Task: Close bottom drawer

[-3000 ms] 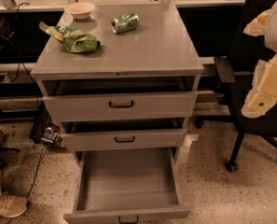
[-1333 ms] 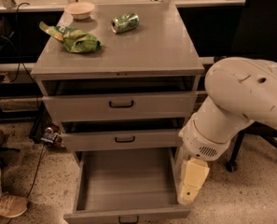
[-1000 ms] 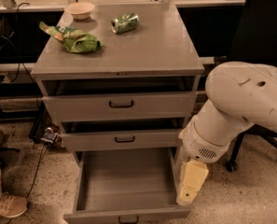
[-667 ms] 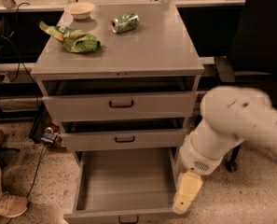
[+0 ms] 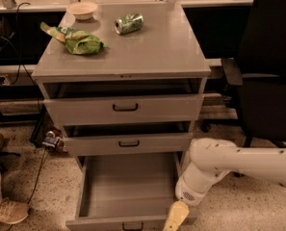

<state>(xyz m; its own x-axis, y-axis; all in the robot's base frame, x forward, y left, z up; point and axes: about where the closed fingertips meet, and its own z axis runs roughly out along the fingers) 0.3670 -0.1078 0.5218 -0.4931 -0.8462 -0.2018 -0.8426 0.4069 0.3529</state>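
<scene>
The drawer (image 5: 125, 189) is standing pulled out, lowest in the cabinet (image 5: 133, 57); the end effector (image 5: 176, 219) is hovering at its near right corner, grip state impossible to tell. Likely lining up; next is calling for pushing the front inward

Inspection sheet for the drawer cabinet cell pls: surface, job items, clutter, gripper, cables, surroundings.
Surface: grey cabinet top, carrying three loose items.
Job's things: bottom drawer pulled far out; nothing seen in its tray.
Clutter: bowl at back left; can lying on its side; green bag near the left edge.
Gripper: gripper low at the bottom drawer's front right corner, arm reaching in from the right; contact with the drawer cannot be told.
Cables: black cable hangs left of the cabinet.
Surroundings: black office chair on the right; shoe at lower left.
</scene>
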